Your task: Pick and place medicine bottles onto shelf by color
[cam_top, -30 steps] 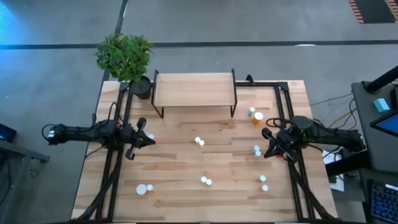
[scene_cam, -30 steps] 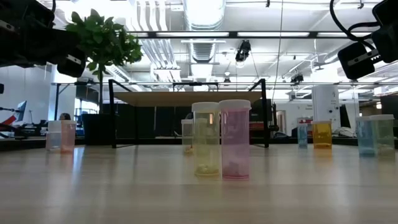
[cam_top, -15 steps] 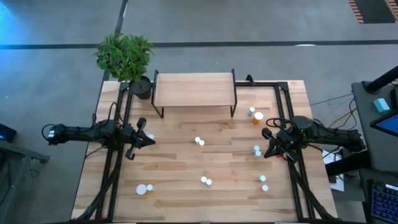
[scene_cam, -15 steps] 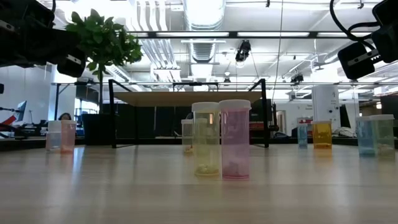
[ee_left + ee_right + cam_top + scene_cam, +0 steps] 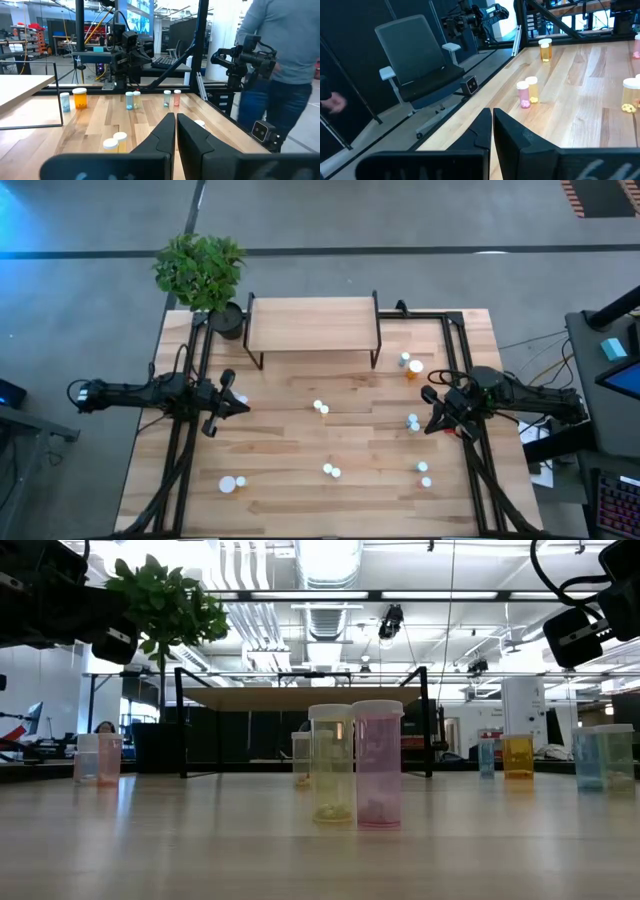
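My counter (image 5: 300,440) is light wood with visible plank grain. The shelf (image 5: 311,323) is pale wood on black legs. The nearest medicine bottles are yellow-green (image 5: 331,762) and pink (image 5: 378,764), both white-capped; others are orange (image 5: 518,755) and teal (image 5: 588,757). My claws are black. The plant (image 5: 199,267) is green.

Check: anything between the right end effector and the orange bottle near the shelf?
Nothing visible. In the high view, bare tabletop separates the right end effector from the orange bottle; the shelf top is bare too.
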Robot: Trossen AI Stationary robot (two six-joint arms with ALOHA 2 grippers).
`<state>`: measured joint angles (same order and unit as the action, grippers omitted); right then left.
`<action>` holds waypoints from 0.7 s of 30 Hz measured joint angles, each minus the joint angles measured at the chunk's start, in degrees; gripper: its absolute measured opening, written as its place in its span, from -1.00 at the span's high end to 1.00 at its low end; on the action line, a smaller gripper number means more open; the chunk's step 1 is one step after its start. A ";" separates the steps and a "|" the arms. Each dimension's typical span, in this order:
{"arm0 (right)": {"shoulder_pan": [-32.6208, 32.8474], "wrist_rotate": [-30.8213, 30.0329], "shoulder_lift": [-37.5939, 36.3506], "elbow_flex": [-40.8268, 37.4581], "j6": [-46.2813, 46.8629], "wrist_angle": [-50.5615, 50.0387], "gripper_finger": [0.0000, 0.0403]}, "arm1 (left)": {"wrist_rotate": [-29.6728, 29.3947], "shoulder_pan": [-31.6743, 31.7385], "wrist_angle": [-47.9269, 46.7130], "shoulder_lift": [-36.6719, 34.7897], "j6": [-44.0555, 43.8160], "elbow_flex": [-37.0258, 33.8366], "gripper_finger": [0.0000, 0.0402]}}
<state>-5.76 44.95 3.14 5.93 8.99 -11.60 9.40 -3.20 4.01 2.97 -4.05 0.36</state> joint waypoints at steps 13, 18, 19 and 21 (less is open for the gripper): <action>-0.02 -5.52 0.00 0.02 -21.92 2.18 0.96 | 0.01 0.00 0.00 0.01 0.02 0.00 1.00; -0.02 -22.03 0.02 0.02 -20.79 2.15 0.96 | -0.01 0.00 0.00 0.01 0.02 0.00 1.00; -0.02 -25.21 0.02 0.02 -21.71 2.46 0.96 | 0.00 0.01 0.00 0.01 0.02 0.00 1.00; -0.05 -30.23 0.02 0.02 -22.53 4.99 0.96 | -0.01 0.01 0.00 0.01 0.02 0.00 1.00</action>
<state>-5.81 14.71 3.16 5.96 -13.54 -6.60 9.39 -3.19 4.01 2.98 -4.03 0.36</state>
